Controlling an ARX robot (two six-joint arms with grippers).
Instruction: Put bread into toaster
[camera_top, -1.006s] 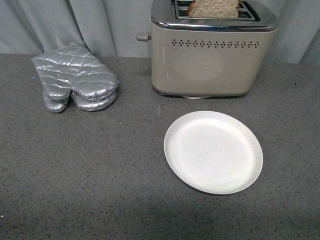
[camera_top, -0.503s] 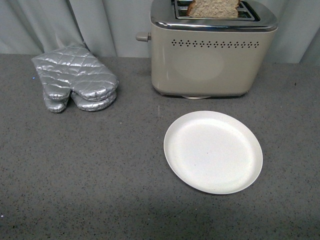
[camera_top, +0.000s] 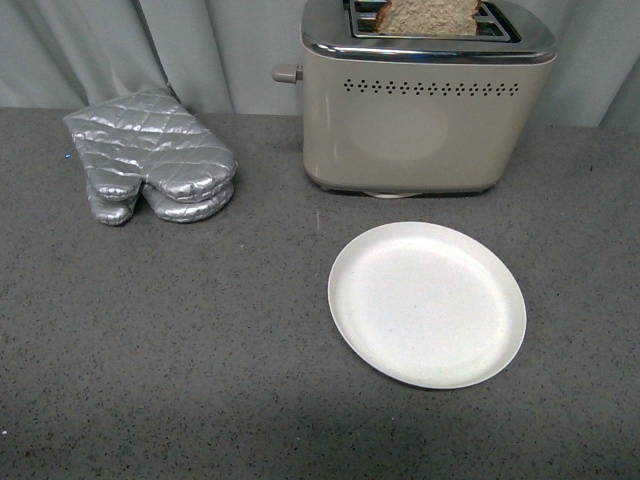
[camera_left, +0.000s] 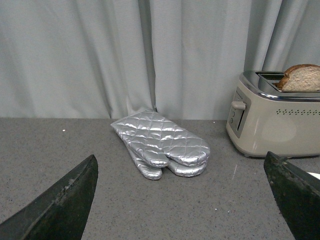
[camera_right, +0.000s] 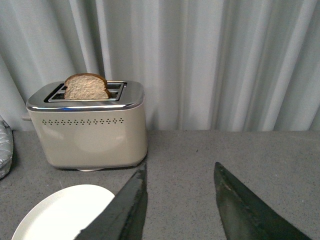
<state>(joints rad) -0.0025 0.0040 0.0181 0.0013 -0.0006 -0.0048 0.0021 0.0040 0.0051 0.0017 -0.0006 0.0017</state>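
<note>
The beige toaster (camera_top: 420, 110) with its chrome top stands at the back of the grey counter. A slice of brown bread (camera_top: 428, 16) sticks up out of one of its slots; it also shows as the bread (camera_right: 86, 87) in the toaster (camera_right: 90, 132) and as the bread (camera_left: 301, 78) in the toaster (camera_left: 275, 120). Neither arm appears in the front view. My left gripper (camera_left: 182, 167) is open, low over the counter, with nothing between its dark fingers. My right gripper (camera_right: 180, 172) is open too, empty, off to the toaster's side.
A white plate (camera_top: 427, 303) lies bare in front of the toaster. A pair of silver quilted oven mitts (camera_top: 150, 155) lies at the back left. Grey curtains (camera_top: 120, 45) hang behind the counter. The toaster's lever knob (camera_top: 286, 73) juts out toward the mitts.
</note>
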